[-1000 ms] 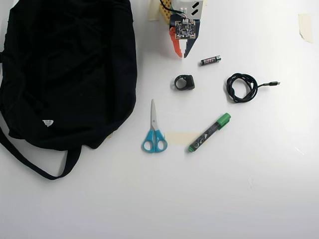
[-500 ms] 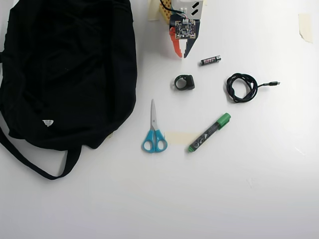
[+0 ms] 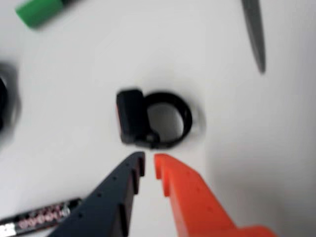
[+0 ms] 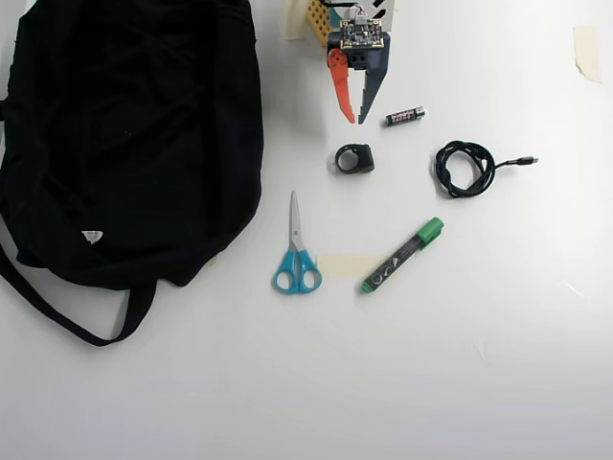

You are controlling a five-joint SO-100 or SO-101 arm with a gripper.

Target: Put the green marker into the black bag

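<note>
The green marker (image 4: 402,255) lies slanted on the white table, right of centre in the overhead view; only its green cap (image 3: 39,11) shows at the wrist view's top left. The black bag (image 4: 124,134) fills the left side of the overhead view, with its strap trailing toward the bottom left. My gripper (image 4: 354,119) hangs near the top centre, far from the marker and right of the bag. Its orange and dark fingers nearly touch at the tips, and the gripper (image 3: 149,164) holds nothing.
A small black ring-shaped clip (image 4: 354,158) sits just beyond my fingertips. A black battery (image 4: 404,116) lies right of the gripper, with a coiled black cable (image 4: 465,168) further right. Blue-handled scissors (image 4: 296,254) lie left of the marker. Tape (image 4: 586,50) sticks at the top right.
The gripper has reached further out from the base, its tips now closer to the black ring clip. Nothing on the table has moved.
</note>
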